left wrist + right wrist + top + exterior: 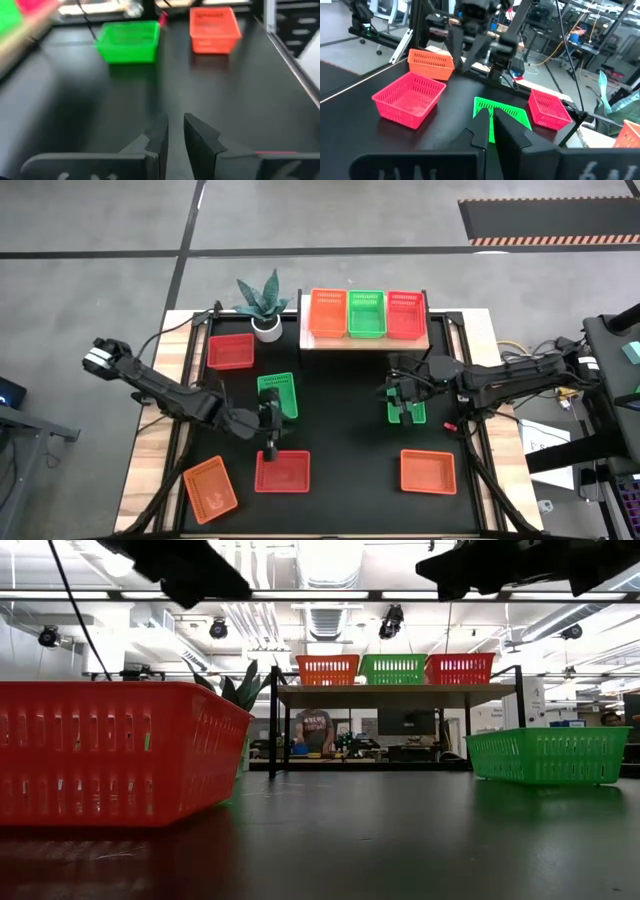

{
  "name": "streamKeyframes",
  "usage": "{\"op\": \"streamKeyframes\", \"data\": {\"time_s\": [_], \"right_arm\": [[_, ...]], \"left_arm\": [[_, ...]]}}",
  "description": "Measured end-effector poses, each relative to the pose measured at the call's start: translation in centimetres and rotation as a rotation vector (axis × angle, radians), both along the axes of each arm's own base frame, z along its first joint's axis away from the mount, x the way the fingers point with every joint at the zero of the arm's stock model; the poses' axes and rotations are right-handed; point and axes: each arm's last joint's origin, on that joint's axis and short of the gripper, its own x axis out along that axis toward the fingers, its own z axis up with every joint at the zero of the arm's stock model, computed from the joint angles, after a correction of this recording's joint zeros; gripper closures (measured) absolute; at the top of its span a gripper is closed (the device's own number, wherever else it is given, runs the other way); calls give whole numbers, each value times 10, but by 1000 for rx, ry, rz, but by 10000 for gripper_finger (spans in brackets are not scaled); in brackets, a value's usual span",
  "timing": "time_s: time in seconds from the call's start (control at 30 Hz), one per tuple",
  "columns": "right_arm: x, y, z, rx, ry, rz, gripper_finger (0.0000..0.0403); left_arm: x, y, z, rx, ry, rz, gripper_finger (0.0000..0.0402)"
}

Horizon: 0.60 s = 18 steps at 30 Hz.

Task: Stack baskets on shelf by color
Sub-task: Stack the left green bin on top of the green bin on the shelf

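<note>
Now the clenched, empty right claw (405,412) hovers over a green basket (417,412) below the shelf (432,338).

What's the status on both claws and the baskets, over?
Left claw empty, narrow gap, above red basket. Right claw shut, empty, over green basket. Shelf holds orange, green, red. Nothing blocking.

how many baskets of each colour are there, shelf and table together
orange baskets: 3 (one on the shelf at, two on the table at and)
green baskets: 3 ( on the shelf, and on the table)
red baskets: 3 ( on the shelf, and on the table)
total: 9
</note>
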Motion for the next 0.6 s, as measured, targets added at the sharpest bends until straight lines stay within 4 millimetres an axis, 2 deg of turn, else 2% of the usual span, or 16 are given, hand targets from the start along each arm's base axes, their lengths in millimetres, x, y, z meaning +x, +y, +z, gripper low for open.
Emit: {"op": "streamKeyframes", "data": {"time_s": [0.2, 0.37, 0.6], "right_arm": [[1, 0, 3, -2, 27, 1, 385], [0, 0, 2, -2, 48, 1, 385], [-7, 0, 10, -35, 8, 7, 385]], "left_arm": [[-9, 3, -18, -97, 178, 100, 357], [-14, 7, -25, -108, 263, 155, 357], [-15, 11, -28, -77, 320, 114, 338]]}}
